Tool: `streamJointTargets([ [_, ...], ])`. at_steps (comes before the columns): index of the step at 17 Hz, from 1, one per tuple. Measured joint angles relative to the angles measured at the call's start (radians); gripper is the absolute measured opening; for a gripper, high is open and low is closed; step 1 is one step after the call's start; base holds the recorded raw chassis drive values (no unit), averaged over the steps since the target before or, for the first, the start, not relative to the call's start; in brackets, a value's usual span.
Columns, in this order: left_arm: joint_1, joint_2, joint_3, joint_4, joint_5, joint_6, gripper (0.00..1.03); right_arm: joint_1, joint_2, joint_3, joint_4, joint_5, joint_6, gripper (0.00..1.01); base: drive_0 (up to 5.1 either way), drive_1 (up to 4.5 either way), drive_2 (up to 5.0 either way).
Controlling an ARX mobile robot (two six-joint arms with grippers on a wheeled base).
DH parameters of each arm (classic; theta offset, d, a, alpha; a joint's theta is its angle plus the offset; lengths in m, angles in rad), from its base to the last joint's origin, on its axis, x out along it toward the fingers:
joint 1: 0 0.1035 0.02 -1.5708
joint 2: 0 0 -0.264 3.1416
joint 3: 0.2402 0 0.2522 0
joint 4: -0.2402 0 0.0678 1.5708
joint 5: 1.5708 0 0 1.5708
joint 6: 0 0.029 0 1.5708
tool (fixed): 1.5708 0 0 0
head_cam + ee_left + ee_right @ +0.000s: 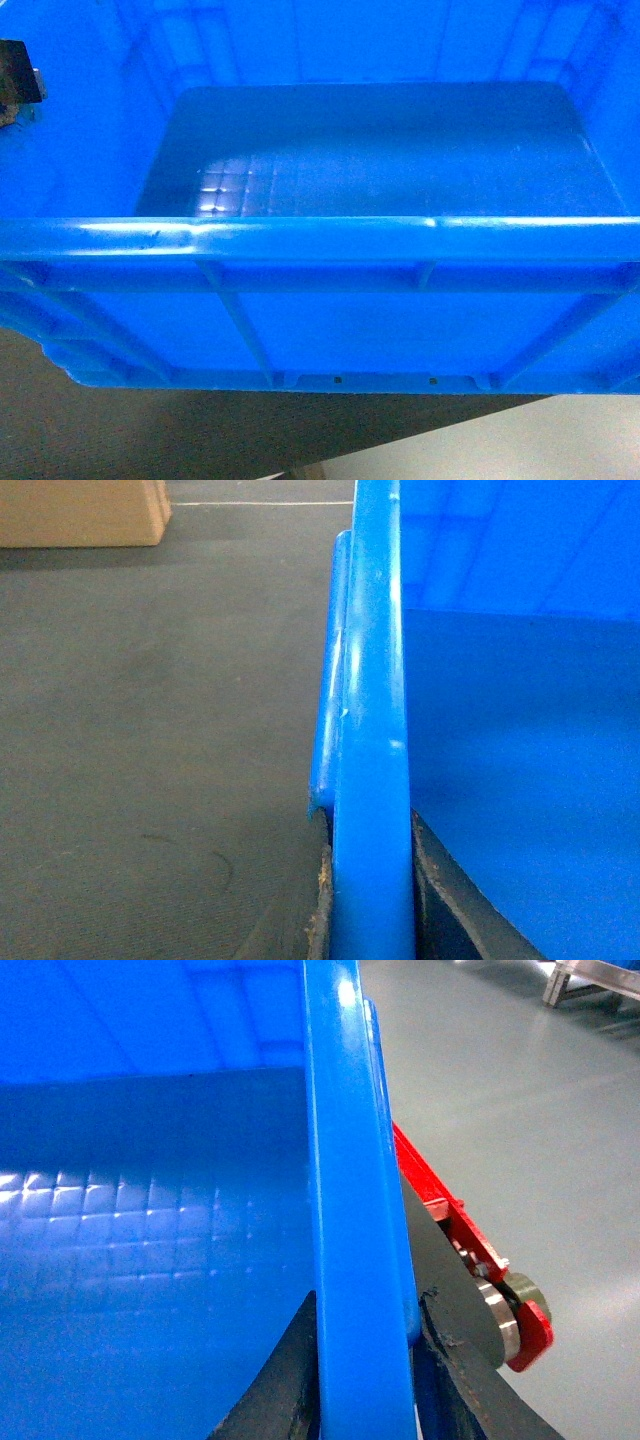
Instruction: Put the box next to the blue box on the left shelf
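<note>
The box (380,150), a large bright-blue crate with a thick rim and ribbed sides, fills the head view, and its inside holds nothing. My left gripper (372,900) is shut on the box's left rim, one dark finger (322,910) outside the wall and the other inside. My right gripper (362,1360) is shut on the right rim, one black finger (295,1370) inside and the other outside the wall. The box (520,760) hangs above the floor between both grippers. The left shelf and the other blue box are out of view.
A red frame part (470,1250) with a metal roller sits just outside the box's right wall. A cardboard carton (80,510) stands on the dark floor mat (150,730) far left. Pale grey floor (520,1110) lies to the right, with a grey metal frame piece (590,980) beyond.
</note>
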Motion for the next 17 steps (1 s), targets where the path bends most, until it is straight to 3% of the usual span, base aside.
streamJointTargets([
  [17, 0.000, 0.000, 0.000, 0.001, 0.001, 0.000, 0.12, 0.000, 0.000, 0.000, 0.000, 0.001, -0.002, 0.20, -1.4, -1.36, -1.4],
])
